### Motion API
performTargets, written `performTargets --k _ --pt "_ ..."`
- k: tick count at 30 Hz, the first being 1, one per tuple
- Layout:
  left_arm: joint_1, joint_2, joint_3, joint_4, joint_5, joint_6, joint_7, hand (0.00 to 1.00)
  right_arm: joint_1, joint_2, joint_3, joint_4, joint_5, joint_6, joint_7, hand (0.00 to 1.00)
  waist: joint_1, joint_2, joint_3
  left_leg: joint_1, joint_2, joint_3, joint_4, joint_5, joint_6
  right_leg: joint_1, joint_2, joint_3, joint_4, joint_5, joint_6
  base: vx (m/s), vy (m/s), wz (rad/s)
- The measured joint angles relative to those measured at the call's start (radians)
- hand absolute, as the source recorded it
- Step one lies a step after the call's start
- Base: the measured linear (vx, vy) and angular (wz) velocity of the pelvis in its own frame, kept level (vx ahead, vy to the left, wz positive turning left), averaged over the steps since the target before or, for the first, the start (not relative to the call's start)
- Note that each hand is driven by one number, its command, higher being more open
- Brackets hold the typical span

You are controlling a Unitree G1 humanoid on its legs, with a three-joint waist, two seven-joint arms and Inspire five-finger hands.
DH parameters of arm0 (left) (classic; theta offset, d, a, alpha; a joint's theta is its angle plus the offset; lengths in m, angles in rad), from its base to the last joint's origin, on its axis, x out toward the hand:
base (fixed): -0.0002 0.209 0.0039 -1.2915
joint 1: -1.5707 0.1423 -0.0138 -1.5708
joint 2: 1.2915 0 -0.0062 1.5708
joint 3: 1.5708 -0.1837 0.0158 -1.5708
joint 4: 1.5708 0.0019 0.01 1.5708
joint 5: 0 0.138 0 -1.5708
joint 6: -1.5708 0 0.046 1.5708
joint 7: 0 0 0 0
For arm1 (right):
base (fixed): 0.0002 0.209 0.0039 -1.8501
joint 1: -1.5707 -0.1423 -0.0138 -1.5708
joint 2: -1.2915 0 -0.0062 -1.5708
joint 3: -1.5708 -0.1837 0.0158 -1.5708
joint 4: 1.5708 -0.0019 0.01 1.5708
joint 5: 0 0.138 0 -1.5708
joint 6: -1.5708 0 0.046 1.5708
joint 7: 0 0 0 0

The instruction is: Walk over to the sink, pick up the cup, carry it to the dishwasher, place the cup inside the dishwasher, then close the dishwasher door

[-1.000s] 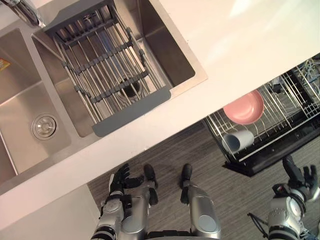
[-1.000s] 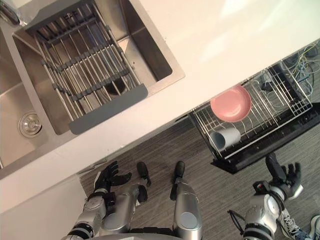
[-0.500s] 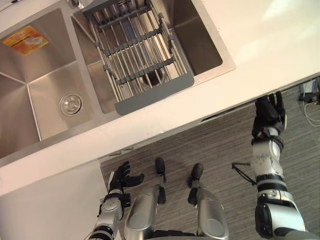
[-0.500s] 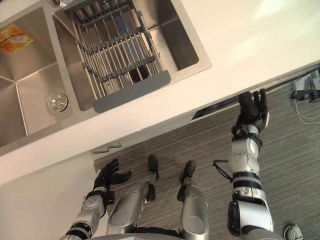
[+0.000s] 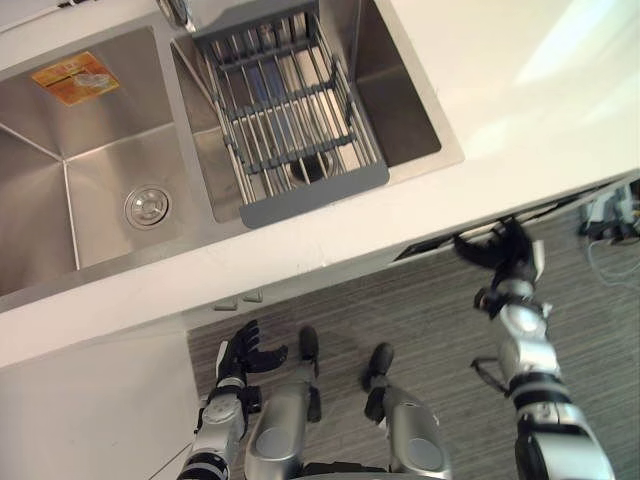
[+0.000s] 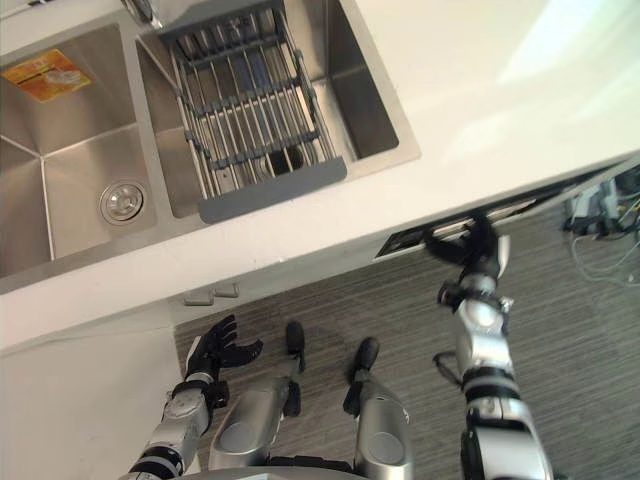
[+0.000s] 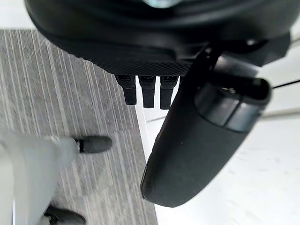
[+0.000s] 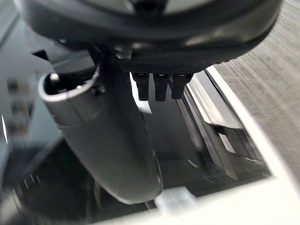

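Table (image 5: 520, 90), white, spans the far half of the scene and is the biggest thing here; grey plank floor (image 5: 420, 310) lies below it on the near side; double sink (image 5: 100, 150) is set into the table at far left; wire drying rack (image 5: 290, 120) lies across its right basin; dishwasher door (image 6: 408, 239) reads as a dark slot just under the table's near edge, right of centre, and I judge it nearly closed with a thin gap to go; right hand (image 5: 505, 255) is raised to that slot, fingers straight, thumb out to the left, nothing in its grasp; touching the door or just short of it, I cannot tell; left hand (image 5: 240, 355) hangs low at near left, fingers loosely spread, carrying nothing; drain (image 5: 147, 206) and orange sticker (image 5: 75, 77) sit in the left basin; the cup is in neither hand; it is hidden, and I judge it inside the dishwasher behind the door.

Step in hand, by my reading: closing the door, last of the task. To do it well: lay the palm flat on the door's upper edge; push square toward the cabinet, not sideways; hold the thumb out of the closing gap; press until the slot is gone.

Right wrist view gives what the head views cannot: past the straight fingers (image 8: 155, 86), the door's dark glossy surfaces close up; head views give the hand's place along the table; left wrist view adds floor beside a white cabinet face (image 7: 234, 187).
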State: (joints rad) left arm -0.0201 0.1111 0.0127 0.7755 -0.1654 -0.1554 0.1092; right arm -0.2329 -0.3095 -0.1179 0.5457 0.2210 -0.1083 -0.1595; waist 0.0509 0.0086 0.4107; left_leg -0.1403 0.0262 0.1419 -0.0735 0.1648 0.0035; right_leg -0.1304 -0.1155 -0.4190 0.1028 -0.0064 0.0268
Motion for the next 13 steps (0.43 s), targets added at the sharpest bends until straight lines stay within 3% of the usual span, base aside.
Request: performTargets --k 5,10,13 --pt "0.028 0.022 0.000 0.006 0.012 0.006 -0.003 0.90 0.153 0.071 0.014 -0.006 -0.058 0.000 0.047 0.90 -0.011 -0.048 -0.064 0.046 -0.013 -0.013 -0.013 -0.017 0.000 0.052 -0.012 -0.018 -0.004 -0.020 0.014 0.15 -0.008 0.12" --pt "0.054 0.049 0.001 0.014 0.023 0.010 -0.010 0.90 0.235 0.101 0.011 0.057 -0.063 -0.003 0.076 0.90 -0.019 -0.055 -0.130 0.072 -0.025 -0.011 -0.013 -0.031 0.000 0.090 -0.019 -0.024 -0.029 -0.020 0.023 0.08 0.021 0.04" --pt "0.075 0.049 0.001 0.014 0.029 0.011 -0.025 0.90 0.256 0.119 0.011 0.088 -0.084 -0.002 0.087 0.90 -0.023 -0.055 -0.140 0.093 -0.027 -0.011 -0.015 -0.035 0.000 0.116 -0.019 -0.026 -0.038 -0.019 0.025 0.01 0.004 0.00"
